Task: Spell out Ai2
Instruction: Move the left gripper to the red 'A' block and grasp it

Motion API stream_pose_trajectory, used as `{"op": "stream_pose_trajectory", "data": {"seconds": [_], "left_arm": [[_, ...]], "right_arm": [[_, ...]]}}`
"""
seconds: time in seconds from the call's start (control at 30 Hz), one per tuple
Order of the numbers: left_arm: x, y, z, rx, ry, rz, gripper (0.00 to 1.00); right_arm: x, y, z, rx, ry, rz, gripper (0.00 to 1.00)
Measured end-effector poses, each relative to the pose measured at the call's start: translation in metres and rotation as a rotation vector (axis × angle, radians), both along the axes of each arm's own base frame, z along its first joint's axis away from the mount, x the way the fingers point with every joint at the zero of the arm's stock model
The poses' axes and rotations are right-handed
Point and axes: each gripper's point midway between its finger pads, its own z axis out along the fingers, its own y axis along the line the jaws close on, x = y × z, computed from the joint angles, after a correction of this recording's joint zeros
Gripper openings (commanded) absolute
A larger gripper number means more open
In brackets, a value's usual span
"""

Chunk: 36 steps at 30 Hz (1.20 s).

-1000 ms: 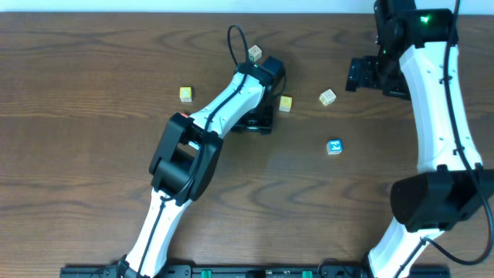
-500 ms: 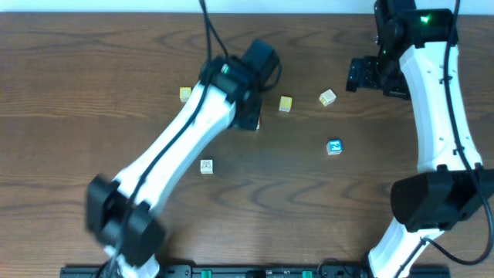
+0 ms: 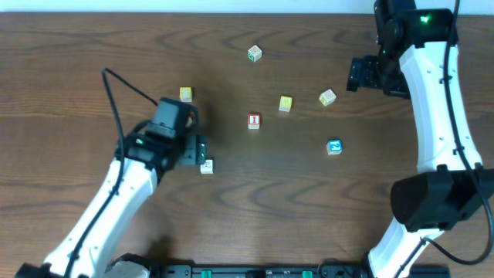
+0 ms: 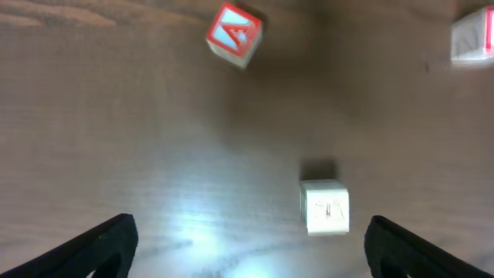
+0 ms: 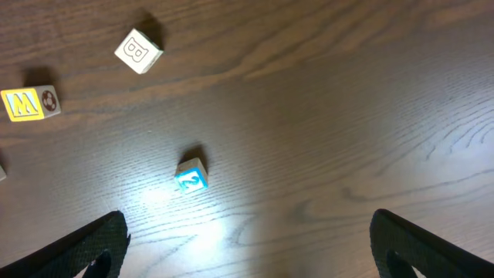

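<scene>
Letter blocks lie scattered on the wooden table. A red-edged block (image 3: 253, 121) (image 4: 234, 34) sits alone near the middle. Closer to me is a white block (image 3: 206, 166) (image 4: 324, 206), just ahead of my open left gripper (image 3: 201, 151) (image 4: 247, 251) and nearer its right finger (image 4: 409, 247); nothing is between the jaws. A blue "2" block (image 3: 333, 147) (image 5: 191, 175) lies right of centre. My right gripper (image 3: 358, 75) (image 5: 251, 255) hovers open and empty at the far right, above and behind the blue block.
Other blocks: yellow (image 3: 185, 93) at the left, green-and-white (image 3: 255, 52) at the back, yellow (image 3: 285, 103) (image 5: 29, 103) and a white "B" (image 3: 327, 96) (image 5: 139, 51) at centre right. A blurred pale block (image 4: 472, 38) shows at the left wrist view's right edge.
My left arm swung from the table's middle back to the left and its gripper opened. The red-edged block it covered now stands exposed. The right arm has not moved.
</scene>
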Motion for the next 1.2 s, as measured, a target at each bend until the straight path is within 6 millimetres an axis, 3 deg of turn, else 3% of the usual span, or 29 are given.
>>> {"op": "stream_pose_trajectory", "data": {"seconds": [0.17, 0.4, 0.63, 0.87, 1.03, 1.2], "left_arm": [[0.017, 0.014, -0.022, -0.16, 0.06, 0.254, 0.85], [0.046, -0.008, -0.044, -0.394, 0.074, 0.611, 0.84], [0.06, 0.001, -0.057, -0.435, 0.035, 0.889, 0.79], [0.086, 0.0, -0.069, -0.506, -0.027, 0.975, 0.77], [0.087, -0.002, -0.087, -0.503, 0.002, 1.0, 0.72], [0.095, -0.003, -0.09, -0.522, -0.018, 0.999, 0.69]], "right_arm": [[0.001, 0.0, 0.0, 0.0, -0.002, 0.0, 0.99], [0.002, 0.0, 0.0, 0.001, -0.009, 0.0, 0.99], [0.003, 0.0, 0.0, 0.001, -0.011, 0.0, 0.99], [0.002, 0.0, 0.0, 0.001, -0.01, 0.0, 0.99], [0.003, 0.0, 0.0, 0.001, -0.011, 0.0, 0.99], [0.002, 0.0, 0.0, 0.001, -0.007, 0.0, 0.99]]}}
